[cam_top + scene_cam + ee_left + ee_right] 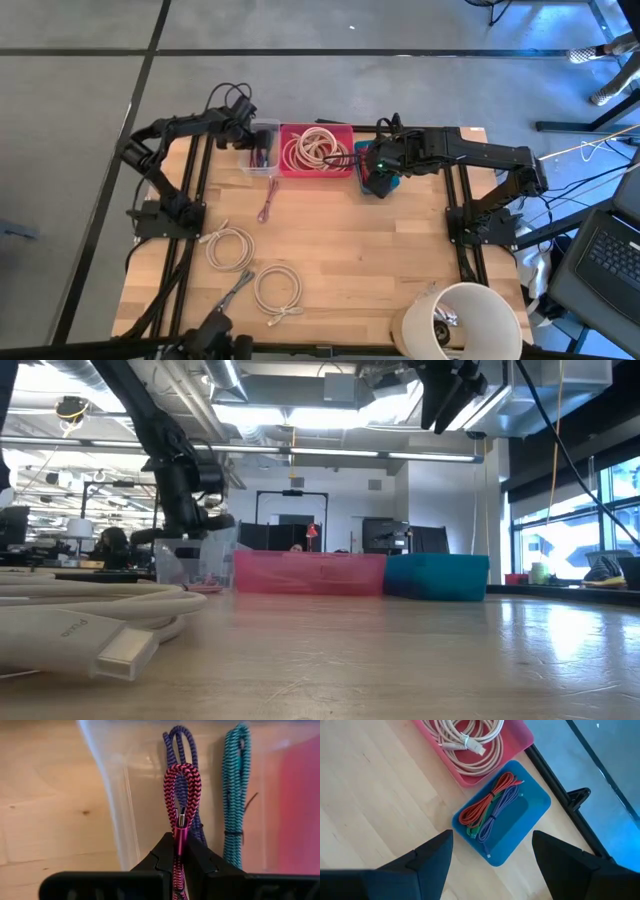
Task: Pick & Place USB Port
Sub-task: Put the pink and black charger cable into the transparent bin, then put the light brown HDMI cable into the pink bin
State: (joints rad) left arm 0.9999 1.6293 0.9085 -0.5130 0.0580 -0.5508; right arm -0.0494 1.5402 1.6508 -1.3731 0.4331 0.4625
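My left gripper [181,851] is clenched on a pink-and-black braided USB cable [181,785], pinching it just below its metallic pink plug so that the loop stands up past the fingertips. In the left wrist view that loop hangs over the clear plastic bin [120,795], where a blue-and-black braided cable [176,750] and a teal braided cable [236,780] already lie inside. From above, this gripper [243,118] sits in the upper middle-left of the frame, right at the clear bin [262,150], which touches the left side of the pink rectangular tray [340,172].

My right gripper [490,855] is released — its two dark fingers [432,855] stand wide apart with nothing between them. It hovers over the small blue plastic tray [530,820], which holds an orange-red bundled cable [487,802], a lilac bundled cable [497,812] and a bit of green cable [472,831]. In the high view this gripper [378,160] is at centre-right of the upper half, over the blue tray [390,186] just right of the pink one.

The pink tray holds a coil of cream-white cable [315,150]. Further out on the pale wooden table [380,270], a second pink braided cable [268,203] lies loose just below the clear bin — apart from it. Two white coiled cables [230,246] [277,291] rest in the lower left, and a round white bucket [470,320] stands at the lower right corner.
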